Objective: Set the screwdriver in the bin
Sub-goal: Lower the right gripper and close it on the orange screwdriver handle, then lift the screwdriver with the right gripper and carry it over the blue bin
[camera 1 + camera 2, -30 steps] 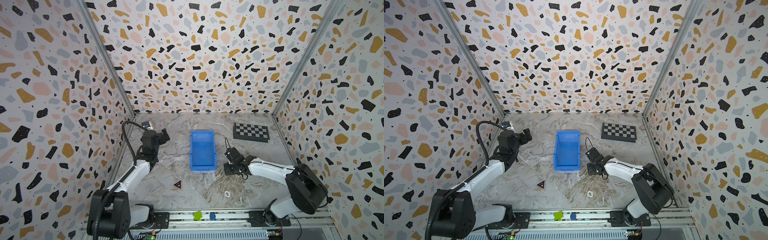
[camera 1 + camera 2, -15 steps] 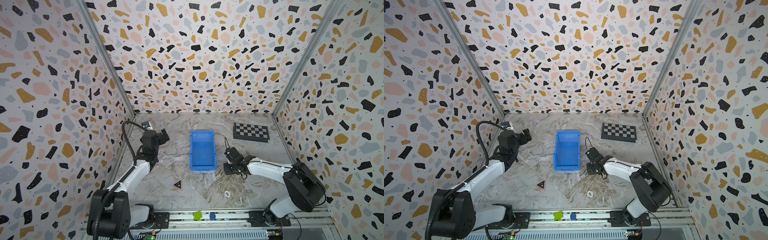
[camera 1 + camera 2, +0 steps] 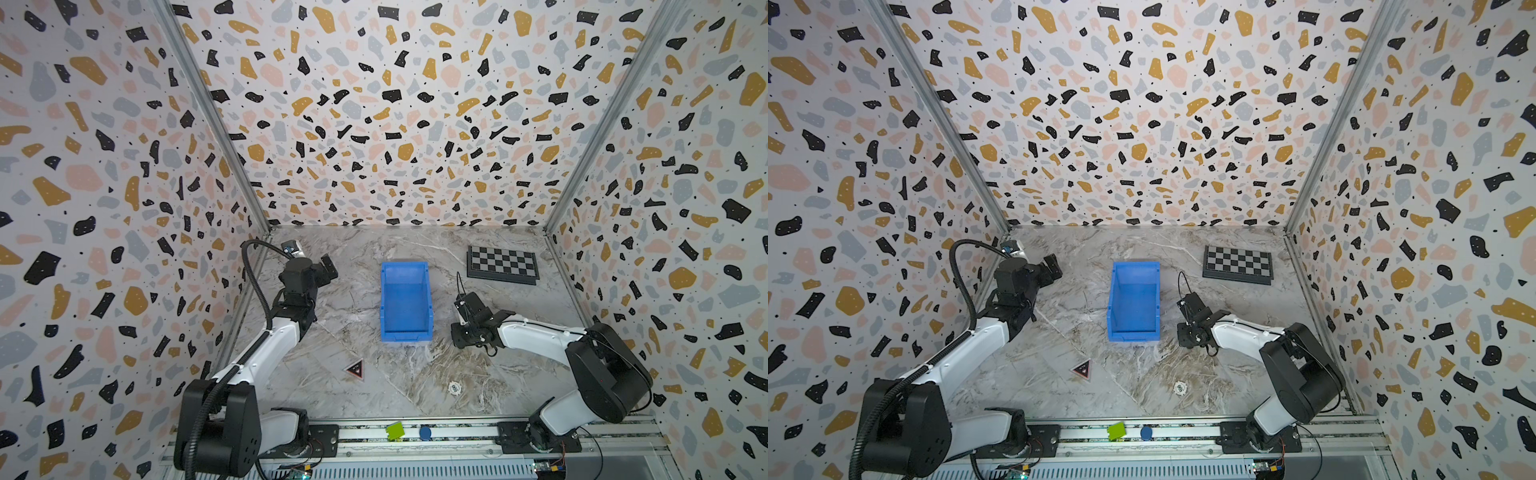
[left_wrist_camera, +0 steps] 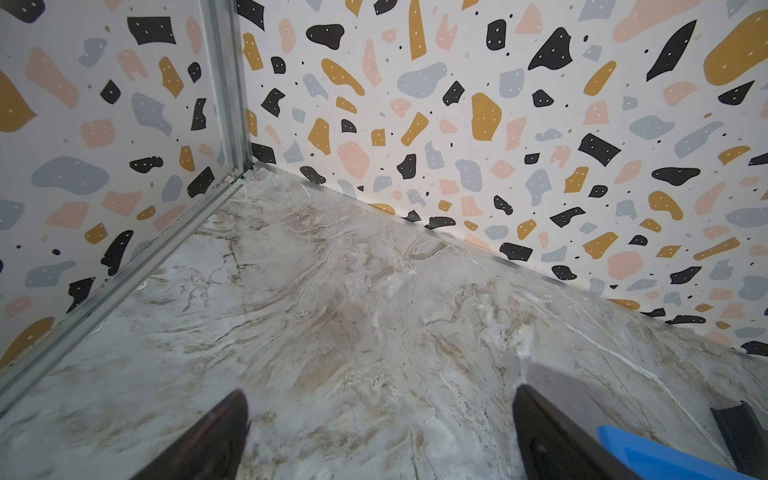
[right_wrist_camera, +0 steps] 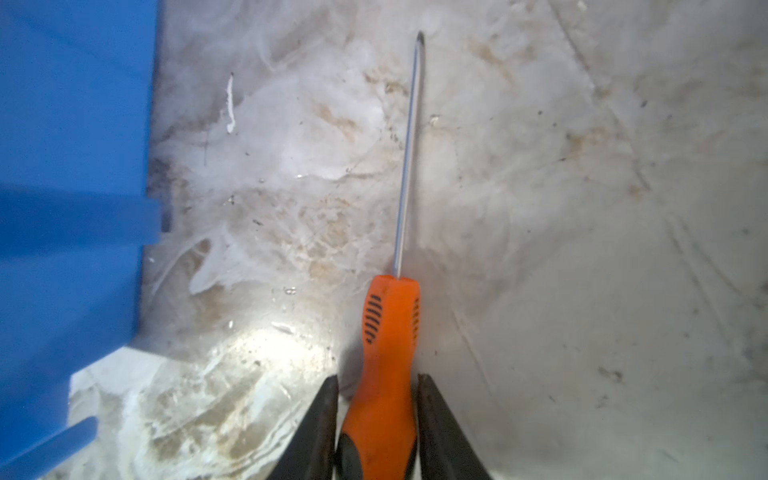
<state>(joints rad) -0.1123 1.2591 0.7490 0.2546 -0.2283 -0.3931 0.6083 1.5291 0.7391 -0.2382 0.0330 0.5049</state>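
Since the earlier frames the right arm's bulky black elbow joint has shifted slightly, while its wrist stays low beside the bin. The slim orange-handled screwdriver [image 5: 388, 345], with a black end cap and a thin metal shaft, lies on the marble-patterned tabletop [image 5: 561, 208]. Its shaft points away from the right gripper [image 5: 376, 380]. The gripper's two black fingers [image 5: 432, 415] are closed against either side of the handle near the end cap. Whether the tool is lifted at all is hard to judge from this close view. The rectangular bright blue plastic bin [image 5: 70, 124] stands just beside the screwdriver, its outer wall parallel to the shaft and clearly apart from it. In both top views the bin [image 3: 384, 299] [image 3: 1112, 299] sits mid-table, open and upright. The right gripper [image 3: 461, 338] [image 3: 1187, 338] is down at the table by the bin's near right corner, hiding the tool. The left gripper [image 4: 378, 411] [image 3: 330, 266] hangs near the back left corner with its jaws spread wide on nothing. A flat black-and-white chequered board [image 3: 503, 264] lies at the back right.
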